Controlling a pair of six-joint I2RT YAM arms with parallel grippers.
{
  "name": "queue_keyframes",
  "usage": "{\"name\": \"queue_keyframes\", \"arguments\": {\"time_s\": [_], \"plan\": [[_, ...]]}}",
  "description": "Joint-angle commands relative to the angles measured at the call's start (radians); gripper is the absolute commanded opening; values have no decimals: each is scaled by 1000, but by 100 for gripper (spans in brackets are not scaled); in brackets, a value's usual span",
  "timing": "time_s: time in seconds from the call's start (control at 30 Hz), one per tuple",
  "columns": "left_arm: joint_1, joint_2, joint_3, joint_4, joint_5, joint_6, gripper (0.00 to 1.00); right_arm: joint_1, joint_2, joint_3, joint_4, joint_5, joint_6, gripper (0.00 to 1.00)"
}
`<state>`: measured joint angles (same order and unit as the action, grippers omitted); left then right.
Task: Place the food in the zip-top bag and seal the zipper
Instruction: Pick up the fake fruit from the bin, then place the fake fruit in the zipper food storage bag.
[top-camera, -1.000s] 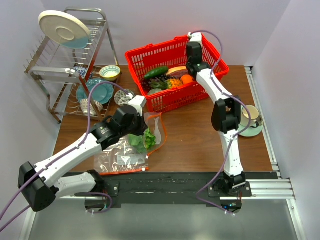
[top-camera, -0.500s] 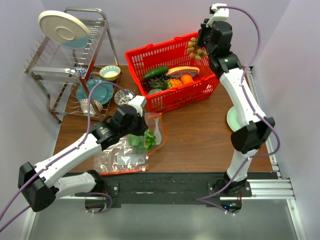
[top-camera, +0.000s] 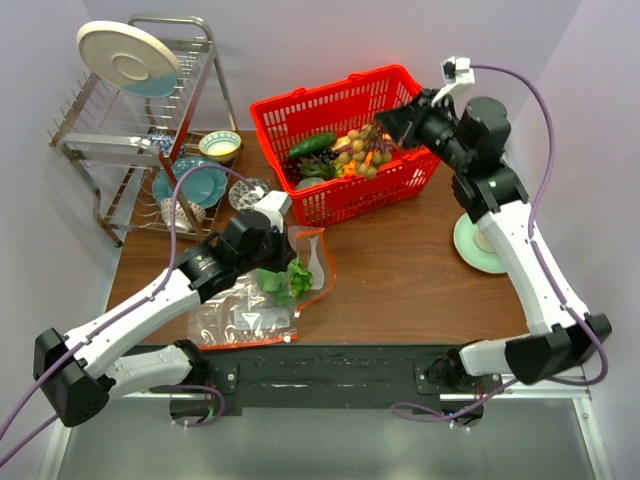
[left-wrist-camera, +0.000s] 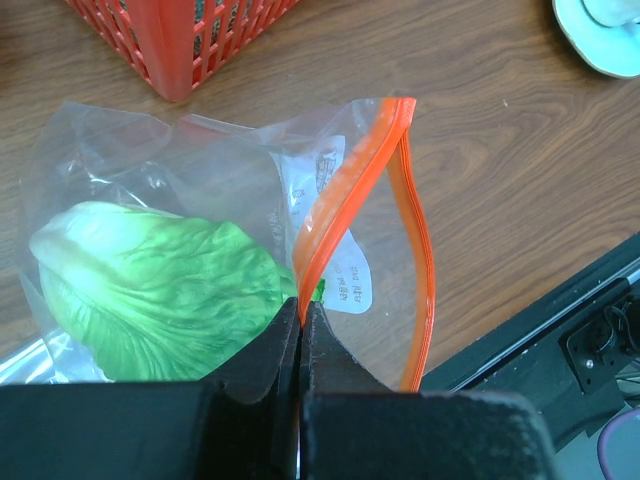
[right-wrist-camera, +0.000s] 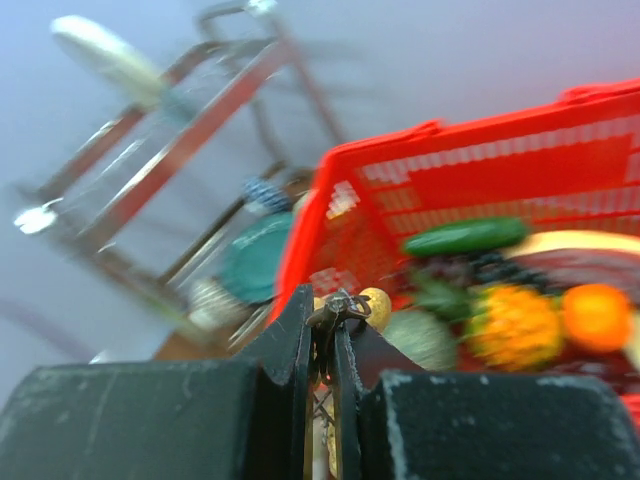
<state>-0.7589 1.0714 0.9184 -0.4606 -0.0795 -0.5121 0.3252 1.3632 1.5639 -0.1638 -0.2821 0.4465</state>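
My right end effector (right-wrist-camera: 322, 318) is pressed together on the thin stem of the cluster of small brown fruits (top-camera: 360, 150), which hangs below it over the red basket (top-camera: 330, 205). That stem is all I have. A quick swing could snap it or shake single fruits loose, and they would drop back into the basket or roll across the table (top-camera: 400, 270). My wrist view is blurred, so I cannot tell how much of the stem sits between the fingers.

My left end effector (left-wrist-camera: 301, 310) is shut on the zipper (left-wrist-camera: 345, 200), pinching one lip of the zip-top bag (left-wrist-camera: 120, 150) and lifting it. The other lip bows away to the right of my fingers, so the mouth stands open but narrow. The napa cabbage (left-wrist-camera: 150, 290) is already inside, to the left of that end effector, and crowds the space just behind the opening.

The main risk, as I judge it, is the hand-off. The cluster is wide and loose, the gap is slim, and the bag lies well apart from my right end effector. If the fruits catch the free lip they could fold it shut or spill outside. If I pull on the pinched lip, the slick plastic may slip out and the mouth collapse.

The cucumber (top-camera: 312, 144) lies in the basket, below and beyond my right end effector, not yet bagged.
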Motion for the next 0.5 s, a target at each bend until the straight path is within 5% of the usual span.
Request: {"name": "queue_keyframes", "arguments": {"time_s": [0.0,0.47], "plan": [[7,-30,34,13,-12,9,0,0,-76,-126,107,-310,162,0],[7,53,132,22,52,-68,0,95,-225,-482,187,-466,242,0]]}}
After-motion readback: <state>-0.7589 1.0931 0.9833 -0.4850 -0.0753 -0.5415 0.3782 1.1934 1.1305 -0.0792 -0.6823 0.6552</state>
